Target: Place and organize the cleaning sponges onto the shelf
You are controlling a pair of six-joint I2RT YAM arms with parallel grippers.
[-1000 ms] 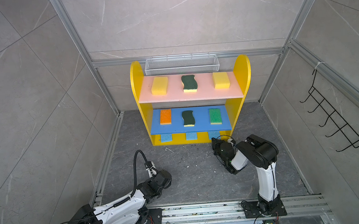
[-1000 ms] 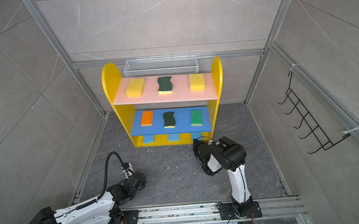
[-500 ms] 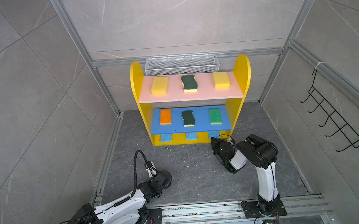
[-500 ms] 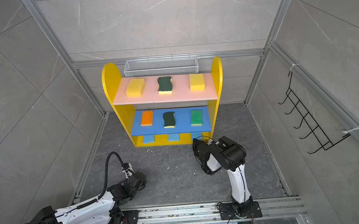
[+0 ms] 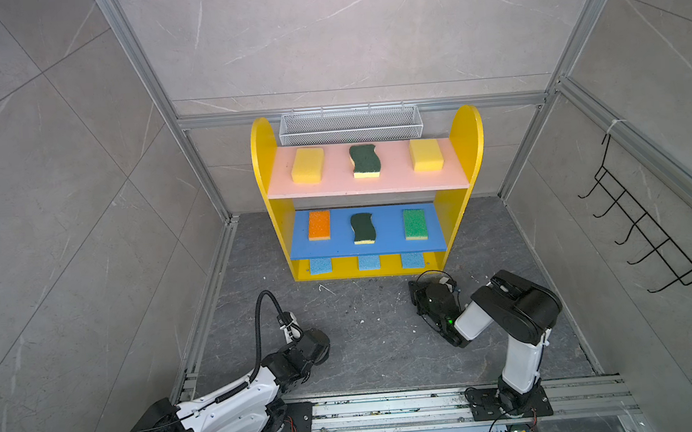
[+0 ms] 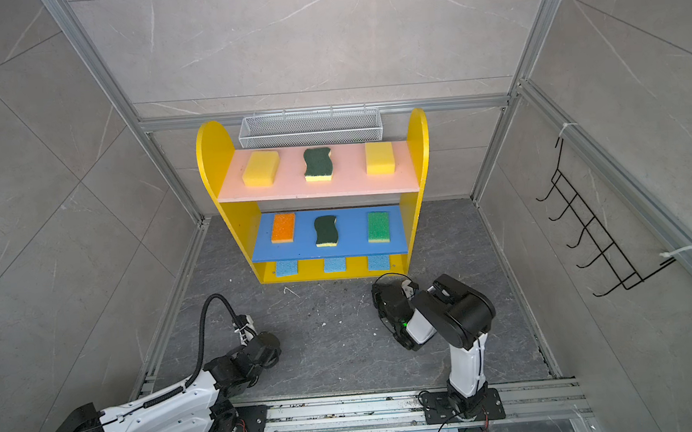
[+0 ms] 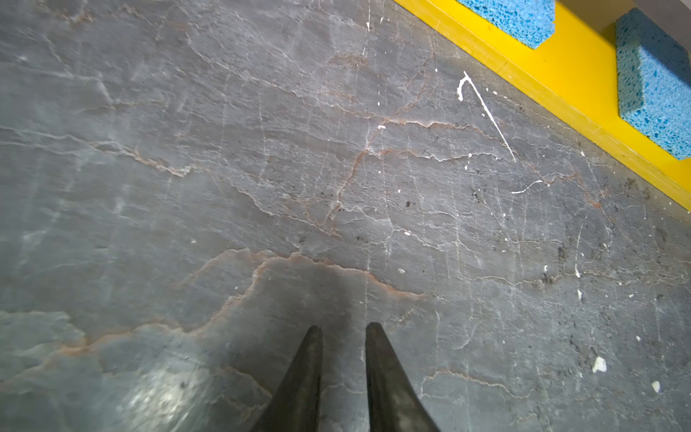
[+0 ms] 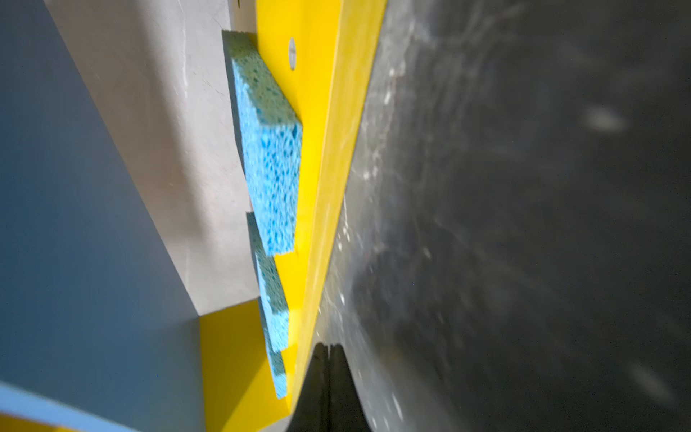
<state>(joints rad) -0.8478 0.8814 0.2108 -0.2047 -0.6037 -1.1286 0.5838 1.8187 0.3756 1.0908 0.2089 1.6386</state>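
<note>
Right gripper [image 8: 329,349] has eased back from shelf [image 5: 264,156].

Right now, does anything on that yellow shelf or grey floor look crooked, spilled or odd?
Hardly. The sponges lie in tidy rows of three on the yellow two-board shelf. Only a thin white sliver and pale flecks litter the grey stone floor before it.

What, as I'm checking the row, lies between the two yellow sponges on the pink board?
A wavy dark-green scourer, shown in both top views.
</note>
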